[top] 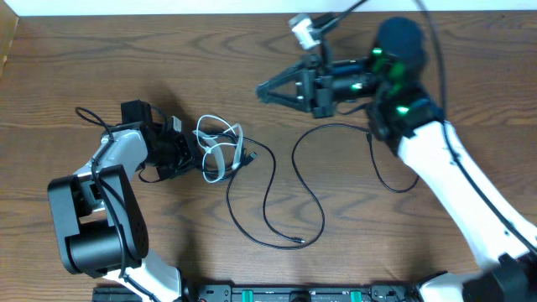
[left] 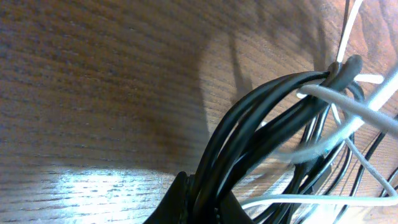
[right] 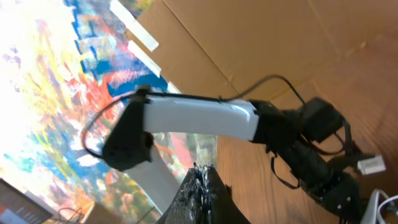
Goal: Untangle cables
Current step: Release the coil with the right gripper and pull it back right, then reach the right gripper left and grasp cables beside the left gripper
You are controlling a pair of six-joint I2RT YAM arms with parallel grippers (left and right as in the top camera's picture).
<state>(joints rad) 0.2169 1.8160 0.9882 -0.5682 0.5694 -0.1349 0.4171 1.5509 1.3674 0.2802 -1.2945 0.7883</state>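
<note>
The left gripper (top: 191, 155) clamped loops of the black cable (top: 270, 197) where the white cable (top: 220, 134) tangled through them on the table (top: 101, 67), probably to anchor the knot, while the right gripper (top: 265, 89) hung shut and empty.

The thin white cable (top: 220, 144) lay in loose loops at nine o'clock from centre, tangled with the black cable (top: 268, 197). The black one snaked toward three o'clock in wide curves, with a plug end at six o'clock.
</note>
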